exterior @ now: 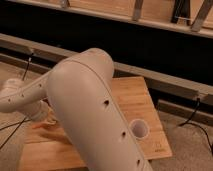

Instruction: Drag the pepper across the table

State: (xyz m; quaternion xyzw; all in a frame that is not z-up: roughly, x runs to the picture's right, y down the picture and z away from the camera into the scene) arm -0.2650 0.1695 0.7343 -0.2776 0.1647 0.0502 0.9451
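My big cream arm (95, 110) fills the middle of the camera view and hides much of the table (132, 95), a honey-coloured wooden top. The forearm reaches left to the gripper (41, 113), which is low over the table's left edge and shut. A small reddish-orange shape (49, 122) peeks out right under it. It looks like the pepper, mostly hidden by the gripper and arm. I cannot tell whether the gripper holds it or only touches it.
A white cup (139, 130) stands on the table's right part, close to my arm. A dark wall with a grey ledge (165, 82) runs behind the table. Cables (195, 120) lie on the floor at right and left.
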